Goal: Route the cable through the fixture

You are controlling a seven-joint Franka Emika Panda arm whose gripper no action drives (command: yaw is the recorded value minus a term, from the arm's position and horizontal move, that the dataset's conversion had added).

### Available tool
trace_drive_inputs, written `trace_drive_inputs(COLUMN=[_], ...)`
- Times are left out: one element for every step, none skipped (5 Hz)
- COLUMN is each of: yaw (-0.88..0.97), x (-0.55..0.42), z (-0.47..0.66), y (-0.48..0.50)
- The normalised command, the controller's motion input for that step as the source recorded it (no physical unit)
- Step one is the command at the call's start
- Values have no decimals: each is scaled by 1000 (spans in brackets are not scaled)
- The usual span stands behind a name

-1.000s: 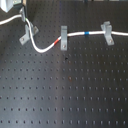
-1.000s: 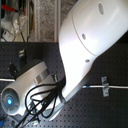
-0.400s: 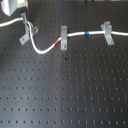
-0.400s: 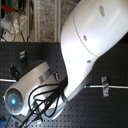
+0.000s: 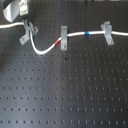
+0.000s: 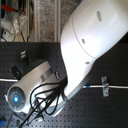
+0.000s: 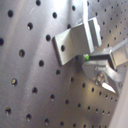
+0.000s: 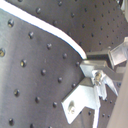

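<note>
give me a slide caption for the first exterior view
White cable threaded through two square clips, sagging toward the diagonal fixture on a black perforated board.

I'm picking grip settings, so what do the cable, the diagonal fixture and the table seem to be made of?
The cable looks like flexible plastic-sheathed cord: white, smooth, sagging in a curve, with red and blue bands. The fixture looks like bare light-grey metal, probably aluminium: flat bent faces with a dull sheen in the first wrist view. The table appears to be matte black metal breadboard, with a regular hole grid.

White cable [image 8: 47, 29] runs across perforated board [image 8: 30, 85] into grey fixture [image 8: 92, 87].
</note>
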Motion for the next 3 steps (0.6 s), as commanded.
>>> trace_drive_inputs(yaw=[109, 106, 0], x=[-407, -242, 7], z=[8, 9, 0], y=[201, 171, 13])
